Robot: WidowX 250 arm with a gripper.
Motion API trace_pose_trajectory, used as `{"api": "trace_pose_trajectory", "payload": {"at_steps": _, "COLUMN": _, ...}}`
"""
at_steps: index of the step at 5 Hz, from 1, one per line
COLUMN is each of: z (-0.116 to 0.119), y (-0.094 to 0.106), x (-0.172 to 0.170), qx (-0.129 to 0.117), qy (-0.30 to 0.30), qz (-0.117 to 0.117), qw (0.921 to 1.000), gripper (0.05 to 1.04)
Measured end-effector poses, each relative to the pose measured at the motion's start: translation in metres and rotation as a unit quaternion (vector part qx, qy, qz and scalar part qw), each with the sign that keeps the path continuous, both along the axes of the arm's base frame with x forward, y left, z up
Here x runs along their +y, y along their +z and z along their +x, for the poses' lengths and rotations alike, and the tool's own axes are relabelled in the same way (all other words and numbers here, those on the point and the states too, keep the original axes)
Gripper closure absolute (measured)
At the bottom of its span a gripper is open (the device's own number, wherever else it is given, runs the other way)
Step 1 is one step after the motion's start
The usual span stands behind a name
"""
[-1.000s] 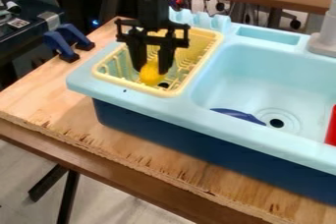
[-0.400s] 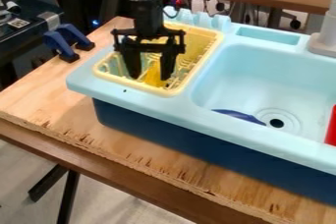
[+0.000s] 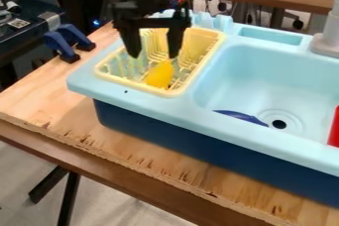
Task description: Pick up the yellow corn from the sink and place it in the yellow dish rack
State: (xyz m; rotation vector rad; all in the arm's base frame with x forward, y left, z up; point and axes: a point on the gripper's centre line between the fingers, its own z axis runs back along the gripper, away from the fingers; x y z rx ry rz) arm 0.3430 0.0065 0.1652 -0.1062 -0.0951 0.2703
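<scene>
Black arm, black two-fingered hand [image 3: 154,55], thin dark cable

No legible lettering or numbers — only a small patterned label [image 3: 19,23] — on dark equipment [image 3: 19,40].

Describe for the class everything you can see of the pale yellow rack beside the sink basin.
The rack is a pale yellow, open-topped rectangle with rounded corners, a smooth raised rim and slatted walls, seemingly plastic. It stands upright on the light blue toy sink unit, alongside the basin. A bright yellow object lies inside, near its front end. The open black gripper hangs over it, hiding part of its far end and inside.
</scene>
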Motion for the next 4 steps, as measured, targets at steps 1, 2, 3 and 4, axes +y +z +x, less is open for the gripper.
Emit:
{"api": "trace_pose_trajectory", "payload": {"at_steps": 1, "z": -0.010, "y": 0.021, "x": -0.016, "qx": -0.026, "qy": -0.006, "qz": -0.012, "qw": 0.9996, "gripper": 0.081}}
{"api": "trace_pose_trajectory", "payload": {"at_steps": 2, "z": -0.009, "y": 0.028, "x": -0.054, "qx": -0.041, "qy": -0.050, "qz": -0.052, "qw": 0.9966, "gripper": 0.081}}
{"api": "trace_pose_trajectory", "payload": {"at_steps": 3, "z": 0.015, "y": 0.014, "x": -0.105, "qx": -0.014, "qy": -0.126, "qz": -0.055, "qw": 0.9904, "gripper": 0.081}}
{"api": "trace_pose_trajectory", "payload": {"at_steps": 4, "z": 0.035, "y": -0.006, "x": -0.157, "qx": 0.011, "qy": -0.203, "qz": -0.016, "qw": 0.9790, "gripper": 0.081}}
